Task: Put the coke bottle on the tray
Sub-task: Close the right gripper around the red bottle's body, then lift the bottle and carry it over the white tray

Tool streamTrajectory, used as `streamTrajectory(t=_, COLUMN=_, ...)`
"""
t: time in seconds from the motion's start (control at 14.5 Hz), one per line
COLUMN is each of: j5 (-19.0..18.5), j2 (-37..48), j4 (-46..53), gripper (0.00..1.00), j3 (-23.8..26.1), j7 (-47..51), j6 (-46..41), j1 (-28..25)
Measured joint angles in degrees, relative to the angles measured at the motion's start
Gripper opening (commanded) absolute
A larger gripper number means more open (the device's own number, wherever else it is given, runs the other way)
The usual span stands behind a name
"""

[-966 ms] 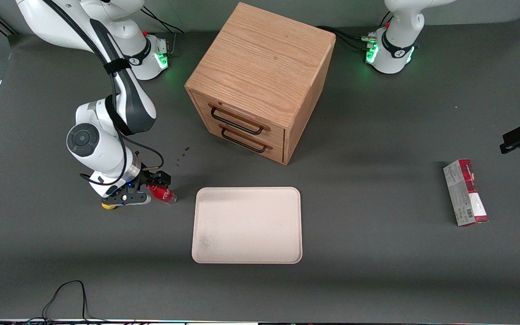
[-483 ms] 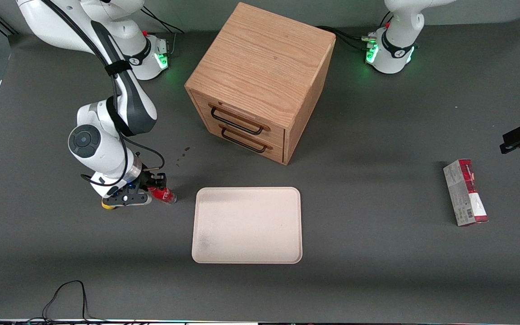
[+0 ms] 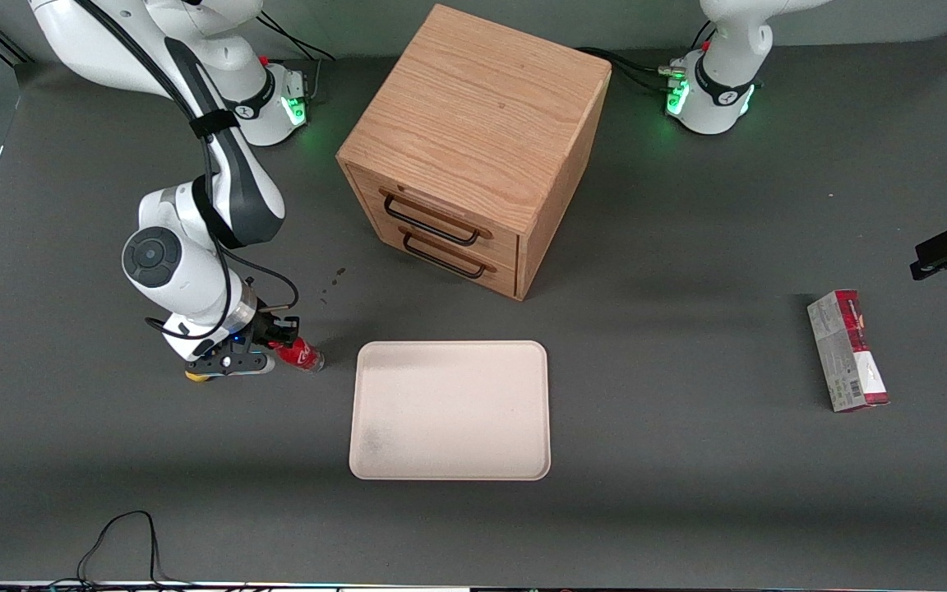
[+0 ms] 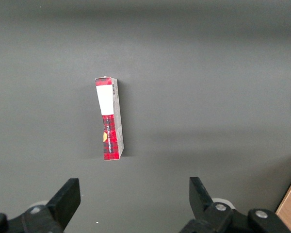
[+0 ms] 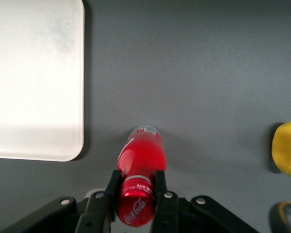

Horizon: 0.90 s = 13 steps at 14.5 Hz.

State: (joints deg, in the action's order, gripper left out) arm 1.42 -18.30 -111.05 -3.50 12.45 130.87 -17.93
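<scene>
Beside the tray (image 3: 450,410), toward the working arm's end of the table, the gripper (image 3: 278,344) has its fingers (image 5: 113,187) clamped on the coke bottle (image 5: 139,170), well above the table. Judged step: grasp secured, lift pending. Next move calls for raising the bottle clear of the low rim, carrying it over the tray and releasing.

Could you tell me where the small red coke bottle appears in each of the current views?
Front view: small red coke bottle between the gripper fingers, on the table beside the cream rectangular tray.
Right wrist view: bottle clamped between the fingers.
Left wrist view: not in it.
Shared landmark: the tray.
</scene>
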Motion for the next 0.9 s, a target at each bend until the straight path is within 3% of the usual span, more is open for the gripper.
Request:
streamTrajectory(t=0.21, j5=-0.30, j2=0.18, j4=6.54, gripper=0.00, j3=-0.07, j7=0.00, j6=-10.48, j1=0.01)
streamTrajectory(t=0.69, j5=-2.01, j2=1.69, j4=33.14, gripper=0.00, j3=-0.25, j7=-0.10, j6=-43.02, j1=0.42)
streamTrajectory(t=0.9, j5=-2.01, j2=1.75, j4=40.53, gripper=0.00, j3=-0.13, j7=-0.11, j6=-51.31, j1=0.40)
